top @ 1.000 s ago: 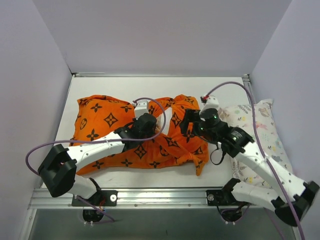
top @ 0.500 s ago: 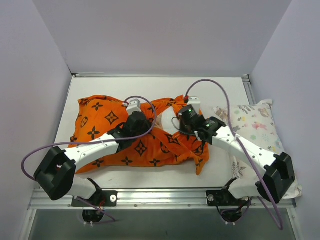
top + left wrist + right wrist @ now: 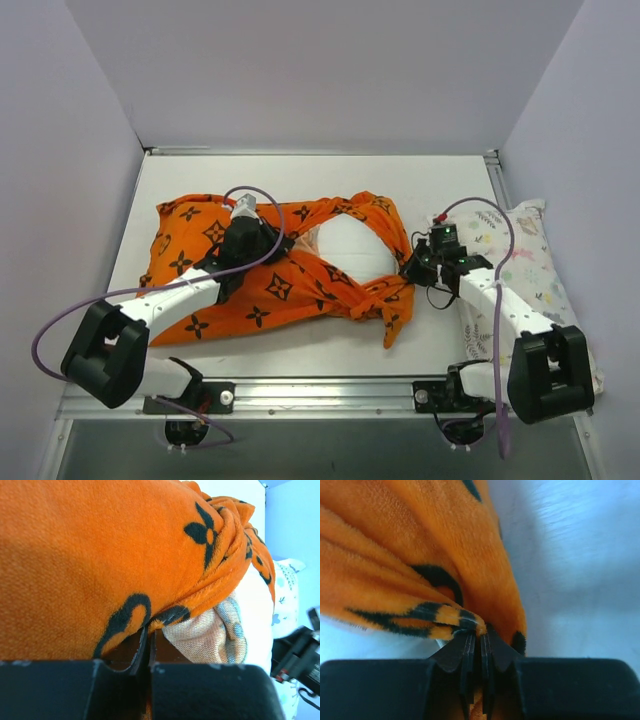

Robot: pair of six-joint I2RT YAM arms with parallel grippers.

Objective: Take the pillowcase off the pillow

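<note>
The orange pillowcase [image 3: 290, 285] with black flower motifs lies bunched across the table. Its mouth is stretched wide, and the white pillow [image 3: 350, 245] shows bare inside it. My left gripper [image 3: 272, 240] is shut on a fold of the pillowcase at the left side of the opening. In the left wrist view the jaws [image 3: 149, 632] pinch the orange fabric [image 3: 100, 555] beside a pale knitted layer. My right gripper [image 3: 406, 266] is shut on the pillowcase's right edge. In the right wrist view the hem [image 3: 465, 620] runs between the closed fingers of that gripper [image 3: 480, 632].
A second pillow [image 3: 520, 260], white with pastel prints, lies along the right edge under my right arm. Grey walls close in the table on the left, back and right. The metal rail [image 3: 330, 395] with both arm bases runs along the near edge.
My right gripper came down and closed on the pillowcase's edge. My left gripper moved left with its fold. The opening widened and more of the white pillow shows.
</note>
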